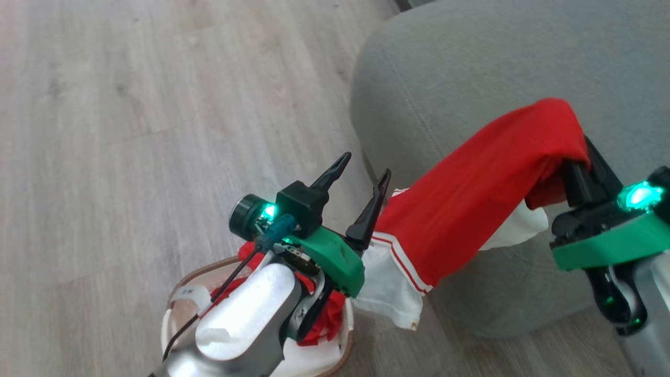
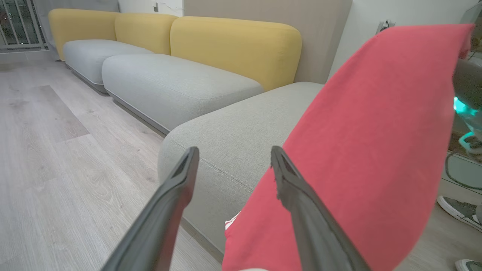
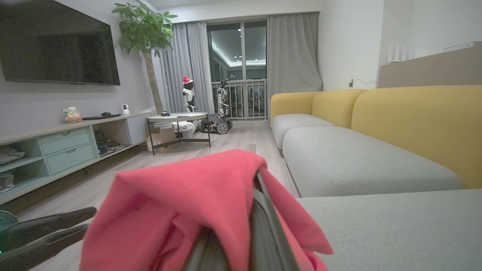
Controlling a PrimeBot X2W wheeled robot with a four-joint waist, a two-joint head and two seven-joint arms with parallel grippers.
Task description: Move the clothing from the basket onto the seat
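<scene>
The head view looks steeply down from above onto the wood floor (image 1: pixel 131 104), the basket (image 1: pixel 167 327) and a rounded corner of the seat (image 1: pixel 471 63). The left wrist view sits low, facing along the seat toward the yellow sofa backs (image 2: pixel 233 49). The right wrist view looks over the red clothing (image 3: pixel 180 195), close up, across the room. All three share seat and clothing.

Two long, dark, tapered fingers on the left gripper (image 1: pixel 366 165), rooted in a black block beside a round black camera barrel (image 1: pixel 245 210) with a teal lamp (image 1: pixel 269 211). Just behind, a green plastic collar (image 1: pixel 335 259), then a silvery-white forearm shell (image 1: pixel 246 314) with a thin black cable (image 1: pixel 209 309) and blue plug (image 1: pixel 276 230) alongside. Behind the right gripper (image 1: pixel 578 178), a matching green collar (image 1: pixel 602 251) and teal glow (image 1: pixel 636 196).
</scene>
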